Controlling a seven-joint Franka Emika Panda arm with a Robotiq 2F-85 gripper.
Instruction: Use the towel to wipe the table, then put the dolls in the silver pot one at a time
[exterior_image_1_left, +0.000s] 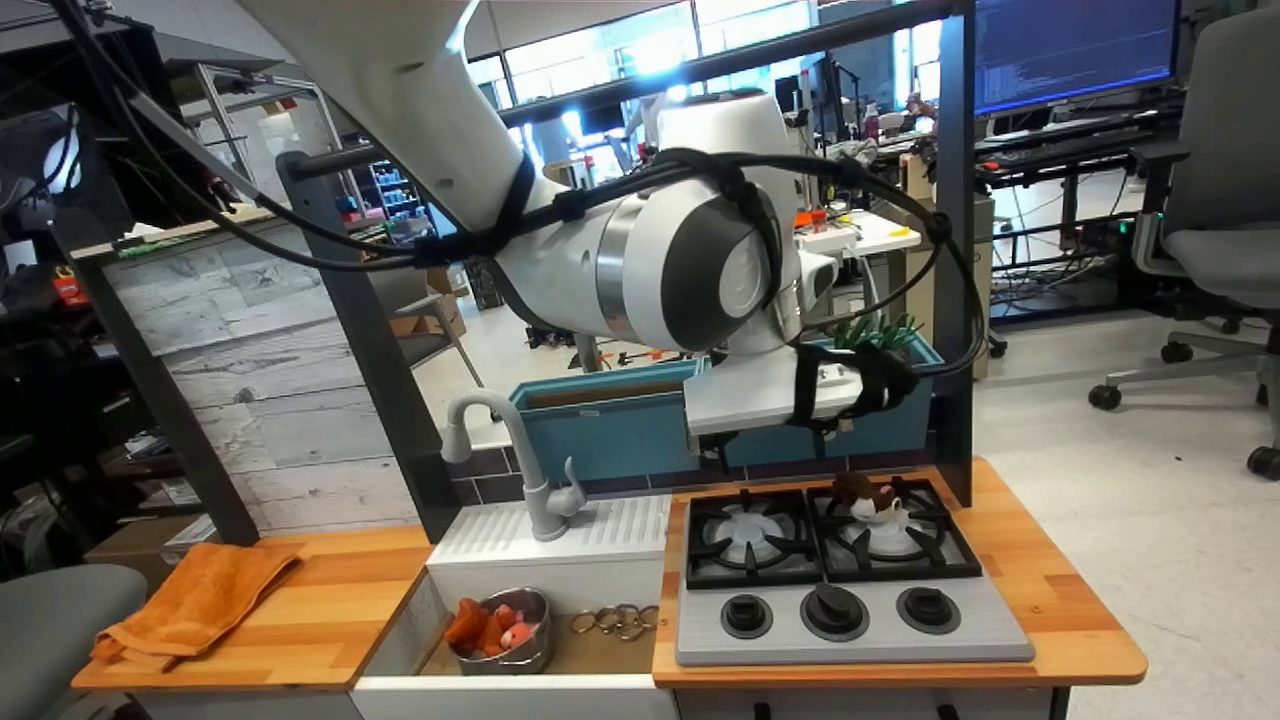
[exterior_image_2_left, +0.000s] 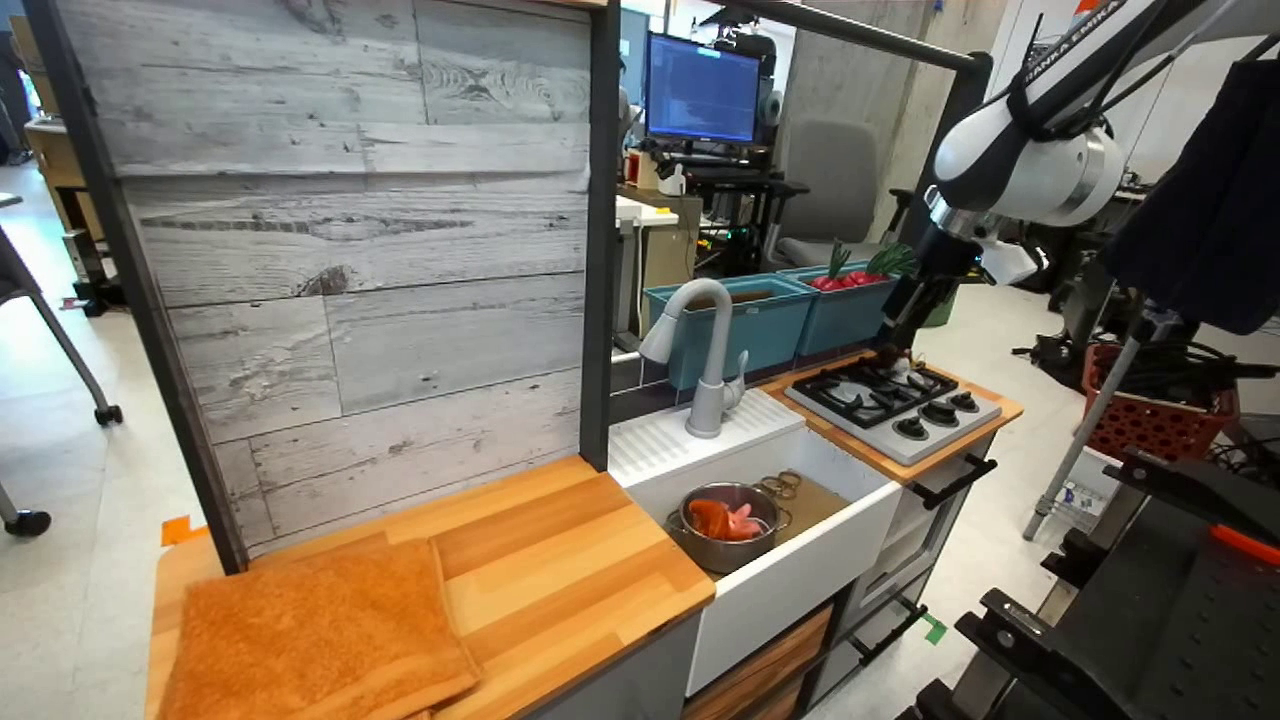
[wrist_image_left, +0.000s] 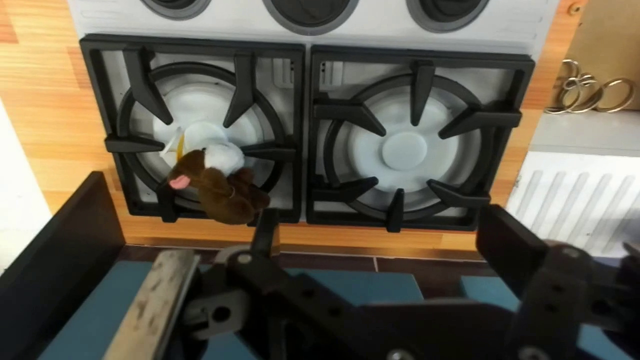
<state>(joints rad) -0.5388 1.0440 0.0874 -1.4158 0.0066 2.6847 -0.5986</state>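
Gripper (wrist_image_left: 382, 235): fingers (wrist_image_left: 505, 240) spread wide, gripping nothing, posn. near rear edge of stove (wrist_image_left: 235, 20). Gap reads clearly in wrist view only; ext. views give the arm (exterior_image_1_left: 570, 275) w/ fingertips small & dark.

Brown-and-white soft toy (wrist_image_left: 225, 195) lies on burner grate (wrist_image_left: 243, 90), close to one finger in wrist view; contact can't be told. Its pink patch is plainest there. Brass-coloured rings (exterior_image_1_left: 620, 622) in sink (exterior_image_1_left: 510, 695) show in all 3 views. Red bulbs (exterior_image_2_left: 865, 279) in planter (exterior_image_2_left: 850, 315) are seen in an ext. view. Towel (exterior_image_1_left: 200, 600), silver pot (exterior_image_1_left: 530, 650) & dolls (exterior_image_1_left: 490, 635) appear in both ext. views, outside wrist view's frame.

Towel: plain orange, fuzzy pile, folded approx. flat, hem running along edge. Loc.: on table (exterior_image_1_left: 340, 600), at end away from stove, covering part of the wood.

Silver pot: small, round, shiny metal; stands upright on brown floor of sink, fwd. of tap (exterior_image_1_left: 545, 505), rings near it on stove side.

Dolls: orange-red & pink, soft-looking, bunched together inside silver pot. In an ext. view an orange one (exterior_image_1_left: 466, 622) shows above rim. They overlap, so exact no. can't be told.
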